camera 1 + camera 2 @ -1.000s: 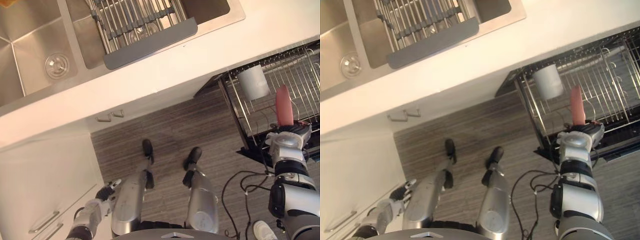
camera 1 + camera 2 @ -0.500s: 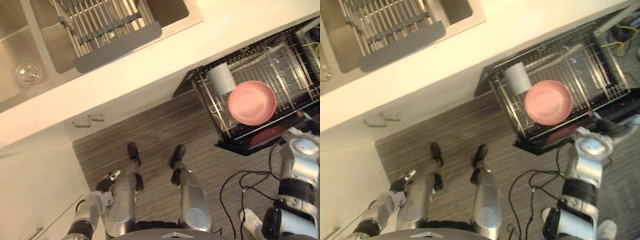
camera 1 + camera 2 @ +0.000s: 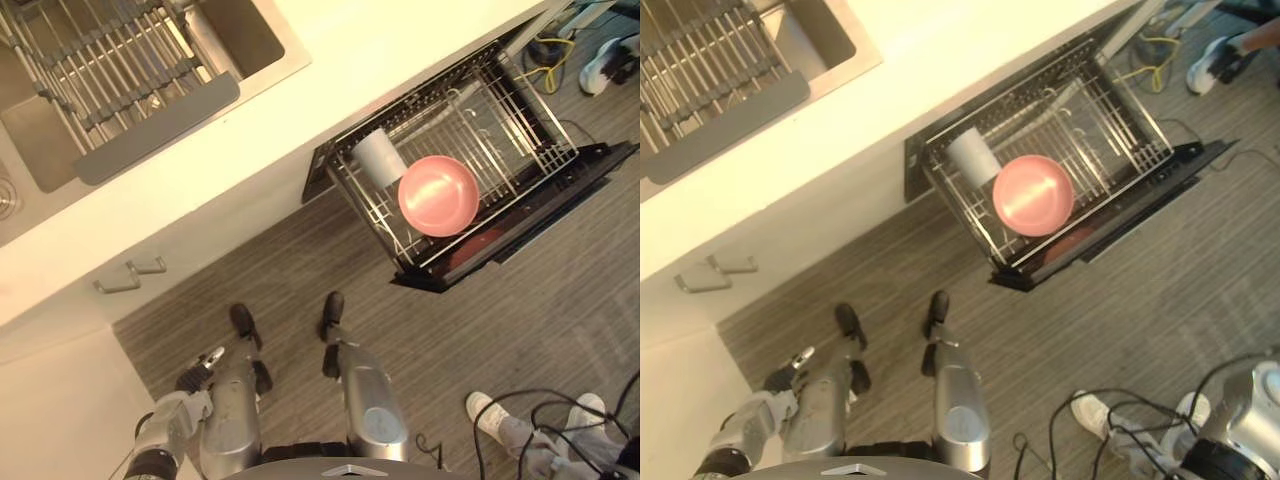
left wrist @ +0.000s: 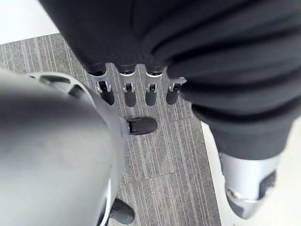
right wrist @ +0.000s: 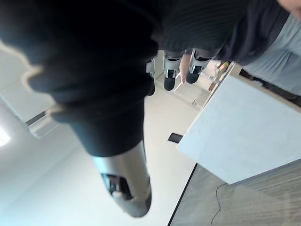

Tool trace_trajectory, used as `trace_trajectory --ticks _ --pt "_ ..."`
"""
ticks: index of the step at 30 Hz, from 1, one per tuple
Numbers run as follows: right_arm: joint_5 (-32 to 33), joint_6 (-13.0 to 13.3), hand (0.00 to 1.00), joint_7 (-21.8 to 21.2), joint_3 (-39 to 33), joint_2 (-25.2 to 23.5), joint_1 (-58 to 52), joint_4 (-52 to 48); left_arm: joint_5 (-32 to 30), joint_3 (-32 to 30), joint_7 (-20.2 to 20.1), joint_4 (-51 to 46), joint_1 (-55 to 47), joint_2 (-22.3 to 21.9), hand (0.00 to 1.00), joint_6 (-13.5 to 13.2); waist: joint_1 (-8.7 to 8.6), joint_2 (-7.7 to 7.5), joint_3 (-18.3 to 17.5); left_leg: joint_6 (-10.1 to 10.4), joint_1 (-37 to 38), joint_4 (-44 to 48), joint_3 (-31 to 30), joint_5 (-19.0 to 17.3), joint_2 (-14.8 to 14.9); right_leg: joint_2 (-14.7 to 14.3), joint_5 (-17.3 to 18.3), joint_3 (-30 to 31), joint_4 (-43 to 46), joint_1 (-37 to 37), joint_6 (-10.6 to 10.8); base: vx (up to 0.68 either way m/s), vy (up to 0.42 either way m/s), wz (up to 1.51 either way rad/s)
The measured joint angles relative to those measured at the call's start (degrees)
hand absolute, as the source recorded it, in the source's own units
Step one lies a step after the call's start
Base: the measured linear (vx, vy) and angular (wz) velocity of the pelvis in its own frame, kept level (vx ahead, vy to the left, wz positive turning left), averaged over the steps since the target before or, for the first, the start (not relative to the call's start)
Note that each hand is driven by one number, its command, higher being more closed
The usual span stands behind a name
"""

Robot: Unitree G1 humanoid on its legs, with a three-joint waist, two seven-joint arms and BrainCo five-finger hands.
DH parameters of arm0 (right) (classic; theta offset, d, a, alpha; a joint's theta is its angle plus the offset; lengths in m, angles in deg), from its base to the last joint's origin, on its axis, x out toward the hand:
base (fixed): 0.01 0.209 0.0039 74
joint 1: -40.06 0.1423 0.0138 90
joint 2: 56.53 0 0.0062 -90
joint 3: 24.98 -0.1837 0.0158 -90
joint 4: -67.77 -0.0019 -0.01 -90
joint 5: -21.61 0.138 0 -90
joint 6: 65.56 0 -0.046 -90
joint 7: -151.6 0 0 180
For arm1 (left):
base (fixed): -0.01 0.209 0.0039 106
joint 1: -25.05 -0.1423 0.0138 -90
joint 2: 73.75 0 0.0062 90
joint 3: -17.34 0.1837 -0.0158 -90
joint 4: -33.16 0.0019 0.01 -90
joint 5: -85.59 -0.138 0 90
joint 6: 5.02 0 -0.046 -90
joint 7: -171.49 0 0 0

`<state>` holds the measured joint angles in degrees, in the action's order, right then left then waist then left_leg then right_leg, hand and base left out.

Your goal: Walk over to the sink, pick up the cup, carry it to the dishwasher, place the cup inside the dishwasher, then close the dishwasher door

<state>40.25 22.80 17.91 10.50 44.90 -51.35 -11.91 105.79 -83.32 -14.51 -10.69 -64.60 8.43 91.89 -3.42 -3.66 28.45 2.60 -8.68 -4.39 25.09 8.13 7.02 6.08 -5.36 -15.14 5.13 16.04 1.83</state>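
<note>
Your cup [image 3: 380, 157] sits in the pulled-out dishwasher rack [image 3: 500, 130], just beside 1 pink plate [image 3: 438, 196], dishwasher door [image 3: 560, 198] down, left hand [image 4: 126, 89] low over the floor [image 4: 160, 155], fingers straight and empty, right hand [image 5: 170, 77] seemingly relaxed, empty too.

Head eyes look steeply down, sharing the dishwasher [image 3: 500, 140]; wrist cameras sit close-in

I see my left arm hanging low, well left of the dishwasher [image 3: 470, 170]. The left hand [image 3: 192, 378] has straight, relaxed fingers [image 4: 127, 92] (nothing in it). My right arm [image 3: 1240, 420] sits well apart from the dishwasher, on the near side. The right hand [image 5: 121, 175] is likewise slack and empty.
</note>
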Motion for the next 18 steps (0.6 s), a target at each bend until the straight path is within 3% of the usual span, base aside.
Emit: trace_trajectory --ticks 2,3,5,8,10,12,13,18 --pt "1.74 2.55 0.0 -0.13 -0.46 -3.58 -2.71 2.66 0.02 -0.6 0.29 -0.08 0.01 0.31 0.0 0.78 -0.1 -0.63 -0.38 0.19 0.02 0.0 0.21 -0.13 0.29 -0.27 0.04 0.06 -0.14 0.01 -0.05 0.03 -0.028 -0.1" --pt "4.96 4.95 1.0 -1.73 -0.41 -6.76 -4.24 4.25 0.02 -0.61 0.46 -0.14 0.01 0.35 0.0 1.53 -0.12 -0.88 -0.53 0.2 0.17 0.0 0.39 -0.14 0.37 -0.33 0.07 0.07 -0.12 -0.04 -0.09 0.02 -0.013 -0.07" --pt "13.72 8.16 1.0 -6.49 0.35 -11.9 -5.54 4.43 0.05 -0.65 0.68 -0.12 0.03 0.14 0.0 2.27 -0.2 -0.9 -0.53 0.5 0.73 0.0 1.1 -0.63 0.33 -0.28 0.07 0.42 -0.08 -0.33 -0.09 0.01 0.001 -0.14" --pt "35.62 12.73 1.0 -20.49 5.67 -20.16 -5.38 4.47 1.03 -0.97 1.27 0.0 0.1 -0.25 0.0 2.67 0.19 -0.72 -0.62 0.14 0.76 0.48 2.71 -1.87 0.4 0.11 0.12 0.25 -0.03 -0.64 0.0 -0.01 0.008 -0.11" --pt "39.75 14.65 1.0 -26.46 9.21 -22.3 -3.83 4.15 1.03 -0.99 1.87 0.27 0.12 -0.89 0.0 1.91 0.39 -0.17 -0.86 0.07 0.63 0.58 4.83 -1.92 0.73 0.6 0.16 -0.27 -0.02 -0.64 0.1 0.0 0.01 0.14" --pt "40.71 16.15 1.0 -29.78 11.65 -22.34 -1.71 3.15 1.11 -0.88 1.98 0.72 0.34 -1.89 0.0 0.75 1.71 0.64 -1.23 -0.07 0.27 1.17 5.21 -1.96 0.82 1.09 0.18 -1.33 -0.01 -0.63 0.18 0.02 0.016 0.26" --pt "40.69 16.76 1.0 -31.04 12.6 -22.28 -0.36 1.12 1.2 -0.71 2.01 0.69 0.77 -2.58 0.0 0.06 3.17 1.21 -1.32 -0.25 -0.01 1.48 4.85 -1.98 0.81 1.39 0.14 -1.72 0.21 -0.59 0.07 0.04 0.013 0.35" --pt "40.33 17.94 1.0 -30.72 16.14 -20.81 8.12 -1.45 2.28 -0.31 2.0 0.62 1.44 -3.72 0.0 -1.43 6.13 1.86 -1.38 -0.91 -1.56 2.18 2.77 -0.92 0.34 3.03 1.84 -5.1 2.66 -0.33 0.54 0.04 0.005 0.38"
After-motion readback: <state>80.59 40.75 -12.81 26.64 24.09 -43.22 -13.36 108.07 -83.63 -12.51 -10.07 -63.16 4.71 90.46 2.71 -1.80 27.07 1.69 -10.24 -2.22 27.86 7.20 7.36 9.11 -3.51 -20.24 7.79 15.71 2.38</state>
